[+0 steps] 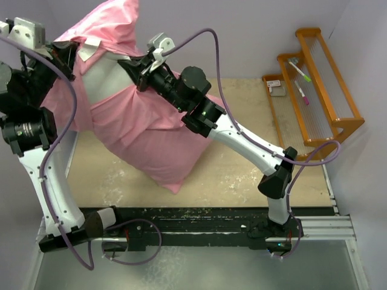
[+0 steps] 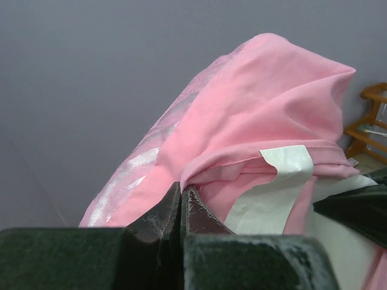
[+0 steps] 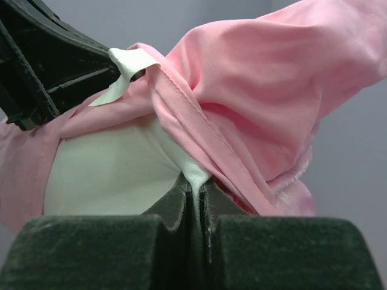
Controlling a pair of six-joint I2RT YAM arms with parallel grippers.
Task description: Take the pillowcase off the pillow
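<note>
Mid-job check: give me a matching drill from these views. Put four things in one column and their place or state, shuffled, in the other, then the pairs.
Things:
1. left gripper
2. right gripper
3. plump white pillow
4. orange wooden rack

Places or states:
A. stands at the right edge of the table
B. shut on white fabric
C. partly bared at the open end of the pink satin pillowcase
D. shut on pink fabric

Pairs: 1-D, 2-B, 3-C, 4-A
</note>
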